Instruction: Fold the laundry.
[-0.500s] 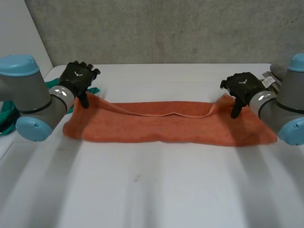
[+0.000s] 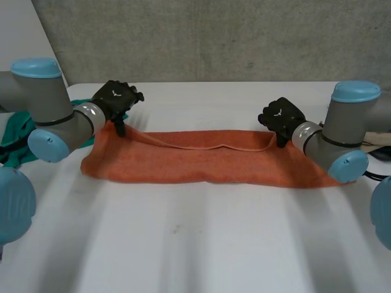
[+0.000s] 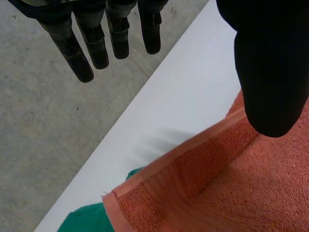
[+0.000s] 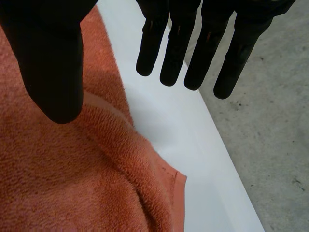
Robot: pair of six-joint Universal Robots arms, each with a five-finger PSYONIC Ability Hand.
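Left robot hand (image 2: pixel 115 99) and right robot hand (image 2: pixel 282 117) fingers straight, gripping nothing, at far corners of orange towel (image 2: pixel 201 162). Green cloth (image 2: pixel 15 140) beside its left corner.

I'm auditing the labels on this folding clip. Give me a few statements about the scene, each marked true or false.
1. The orange towel lies stretched out across the white table. True.
2. The left hand has its fingers curled round the towel's corner. False: its fingers are straight and hold nothing.
3. A green cloth lies beside the towel's end near the left hand. True.
4. The right hand rests on the middle of the towel. False: it is at the far edge, towards the towel's right end, fingers straight.
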